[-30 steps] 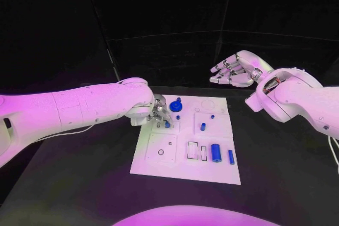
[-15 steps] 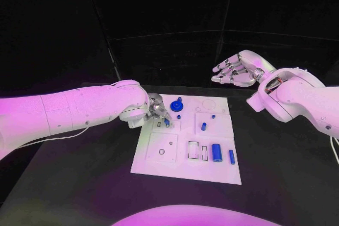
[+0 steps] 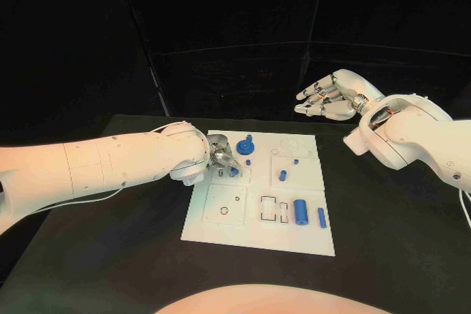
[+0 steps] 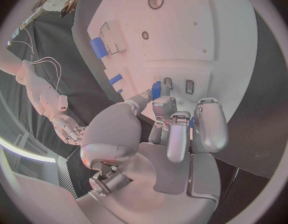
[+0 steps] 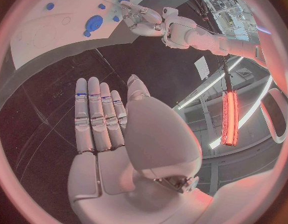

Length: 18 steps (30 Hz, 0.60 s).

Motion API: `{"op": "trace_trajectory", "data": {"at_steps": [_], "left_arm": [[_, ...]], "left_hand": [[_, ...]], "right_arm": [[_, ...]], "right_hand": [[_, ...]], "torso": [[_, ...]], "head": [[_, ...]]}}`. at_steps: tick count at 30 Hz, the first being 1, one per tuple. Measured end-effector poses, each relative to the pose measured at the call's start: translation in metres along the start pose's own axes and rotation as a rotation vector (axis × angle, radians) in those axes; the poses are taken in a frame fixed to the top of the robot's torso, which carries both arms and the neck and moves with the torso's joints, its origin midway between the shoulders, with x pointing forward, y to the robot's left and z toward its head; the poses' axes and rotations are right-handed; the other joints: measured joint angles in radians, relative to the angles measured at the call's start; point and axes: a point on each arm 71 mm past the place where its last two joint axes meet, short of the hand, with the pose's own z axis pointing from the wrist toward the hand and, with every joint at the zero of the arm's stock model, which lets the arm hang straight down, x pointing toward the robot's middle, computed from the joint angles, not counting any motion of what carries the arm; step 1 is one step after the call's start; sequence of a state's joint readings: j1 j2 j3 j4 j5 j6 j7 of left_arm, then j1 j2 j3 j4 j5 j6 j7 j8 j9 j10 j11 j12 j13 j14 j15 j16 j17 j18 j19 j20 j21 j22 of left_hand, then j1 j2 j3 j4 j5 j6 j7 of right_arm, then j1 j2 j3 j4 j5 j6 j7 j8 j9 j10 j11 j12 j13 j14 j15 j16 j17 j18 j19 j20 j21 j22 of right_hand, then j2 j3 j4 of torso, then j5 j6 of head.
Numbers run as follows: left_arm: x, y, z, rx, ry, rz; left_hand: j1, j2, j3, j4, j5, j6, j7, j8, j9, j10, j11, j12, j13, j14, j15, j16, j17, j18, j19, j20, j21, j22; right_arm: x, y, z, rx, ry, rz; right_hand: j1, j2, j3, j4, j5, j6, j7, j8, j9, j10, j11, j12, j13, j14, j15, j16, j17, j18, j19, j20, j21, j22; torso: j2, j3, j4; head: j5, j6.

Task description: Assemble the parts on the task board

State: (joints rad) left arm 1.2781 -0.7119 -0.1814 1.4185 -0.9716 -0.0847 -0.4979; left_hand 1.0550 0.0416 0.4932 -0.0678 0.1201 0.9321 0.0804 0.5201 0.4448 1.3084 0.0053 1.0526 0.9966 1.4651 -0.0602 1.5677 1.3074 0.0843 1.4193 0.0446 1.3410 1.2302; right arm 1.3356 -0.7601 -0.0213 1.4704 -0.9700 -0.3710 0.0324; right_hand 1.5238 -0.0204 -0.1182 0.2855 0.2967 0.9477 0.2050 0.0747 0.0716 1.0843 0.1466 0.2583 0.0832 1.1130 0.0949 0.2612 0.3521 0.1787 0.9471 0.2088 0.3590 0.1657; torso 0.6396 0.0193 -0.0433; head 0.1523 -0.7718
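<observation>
Now left hand (image 3: 220,155) pinches a blue part (image 3: 233,171) on the task board (image 3: 257,229); right hand (image 3: 329,96) fingers spread, released.

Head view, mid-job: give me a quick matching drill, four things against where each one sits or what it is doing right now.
Things
1. left hand
2. right hand
3. large blue cylinder
4. round blue disc part

Places or states
A. lying near the right edge of the white task board, towards the robot
B. raised beyond the board's far right corner, fingers apart, holding nothing
C. sitting at the board's far edge, left of middle
D. down on the board's far left part, fingers on a small blue piece

Pairs: 1-D, 2-B, 3-A, 4-C
</observation>
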Motion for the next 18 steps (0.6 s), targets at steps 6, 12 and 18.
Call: {"op": "trace_trajectory", "data": {"at_steps": [6, 12, 18], "left_arm": [[0.002, -0.0001, 0.0006, 0.015, -0.033, 0.03], [0.0027, -0.0004, 0.0004, 0.021, -0.048, 0.054], [0.0033, 0.0001, 0.0006, 0.018, -0.052, 0.069]], "left_hand": [[-0.004, -0.004, 0.01, -0.002, 0.0, 0.0, 0.0, 0.0, 0.001, 0.0, 0.0, 0.0, -0.002, 0.0, 0.0, 0.0, 0.0, 0.0, 0.0, 0.0, 0.0, 0.002], [-0.005, -0.005, 0.012, -0.004, 0.0, 0.0, 0.0, 0.0, 0.002, 0.002, -0.002, 0.0, -0.002, 0.0, 0.0, 0.0, 0.0, 0.0, 0.0, 0.0, 0.0, 0.002], [0.001, -0.01, 0.015, -0.002, 0.005, -0.002, -0.002, 0.007, 0.005, 0.004, -0.003, 0.0, -0.003, 0.0, 0.0, 0.0, 0.0, 0.0, 0.0, 0.0, 0.0, 0.002]], "right_arm": [[0.0004, 0.0003, 0.0, 0.0, 0.002, 0.007], [0.0008, 0.0004, 0.0001, 0.0, 0.004, 0.011], [0.0016, 0.0009, 0.0006, -0.003, 0.008, 0.014]], "right_hand": [[0.0, 0.0, 0.0, 0.0, 0.004, 0.0, 0.0, 0.0, 0.0, 0.0, 0.0, 0.004, 0.0, 0.0, 0.0, 0.0, 0.0, 0.0, 0.0, 0.0, -0.004, 0.0], [0.0, 0.0, 0.0, 0.0, 0.004, 0.0, 0.0, 0.0, 0.0, 0.0, 0.0, 0.004, 0.0, 0.0, 0.0, 0.0, 0.0, 0.0, 0.0, 0.0, -0.004, 0.0], [0.0, 0.0, -0.002, 0.002, 0.004, -0.004, 0.004, 0.0, 0.0, 0.0, 0.0, 0.004, -0.001, 0.0, 0.0, 0.0, -0.001, 0.0, 0.0, 0.0, -0.004, -0.002]], "torso": [[0.0, -0.0002, 0.0001], [0.001, -0.0006, 0.0001], [0.001, -0.0007, 0.0001]], "head": [[-0.001, 0.0], [0.002, -0.002], [0.004, -0.002]]}}
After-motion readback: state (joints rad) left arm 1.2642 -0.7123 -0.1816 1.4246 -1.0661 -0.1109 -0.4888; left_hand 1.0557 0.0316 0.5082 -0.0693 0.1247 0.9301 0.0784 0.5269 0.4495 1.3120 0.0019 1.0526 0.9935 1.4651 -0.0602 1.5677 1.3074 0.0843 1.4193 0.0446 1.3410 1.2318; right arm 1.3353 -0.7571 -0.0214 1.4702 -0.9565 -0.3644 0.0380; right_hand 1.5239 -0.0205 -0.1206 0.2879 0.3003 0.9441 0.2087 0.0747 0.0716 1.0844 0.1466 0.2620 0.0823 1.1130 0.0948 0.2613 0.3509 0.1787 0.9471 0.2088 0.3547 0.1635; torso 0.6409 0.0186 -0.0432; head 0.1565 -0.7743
